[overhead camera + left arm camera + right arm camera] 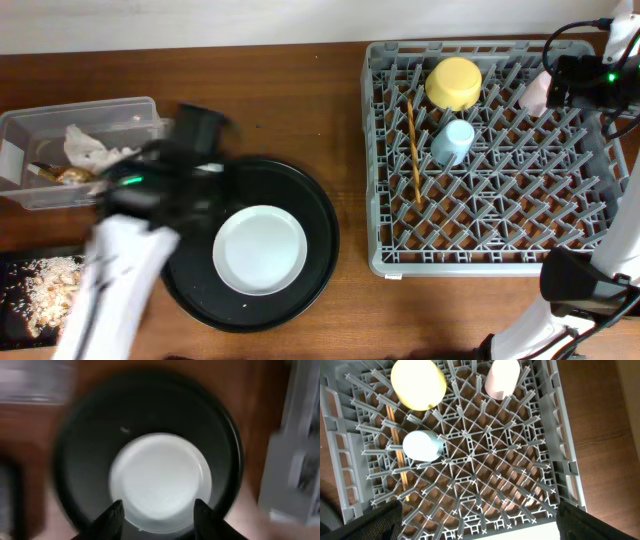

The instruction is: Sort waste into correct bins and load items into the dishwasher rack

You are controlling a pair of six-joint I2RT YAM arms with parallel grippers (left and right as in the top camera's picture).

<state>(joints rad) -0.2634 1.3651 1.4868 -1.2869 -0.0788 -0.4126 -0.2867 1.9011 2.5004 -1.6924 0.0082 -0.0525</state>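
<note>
The pale-grey plate (260, 250) (160, 477) lies in the round black tray (322, 215) (85, 435). My left gripper (205, 195) (159, 520) is open and empty, blurred by motion, hovering just beyond the plate's far edge. The grey rack (375, 150) (560, 435) holds the yellow bowl (453, 82) (418, 382), the light-blue cup (452, 142) (421, 446), the pink cup (538, 92) (502, 377) and the chopsticks (412, 150) (395, 440). My right gripper (570, 80) (480, 520) is wide open and empty, high above the rack's back right.
The clear tub (100, 110) at the left holds white tissue (85, 145) and a gold-brown wrapper (70, 175). The shallow black bin (20, 265) at the front left holds beige food scraps (50, 285). Bare wood lies between tray and rack.
</note>
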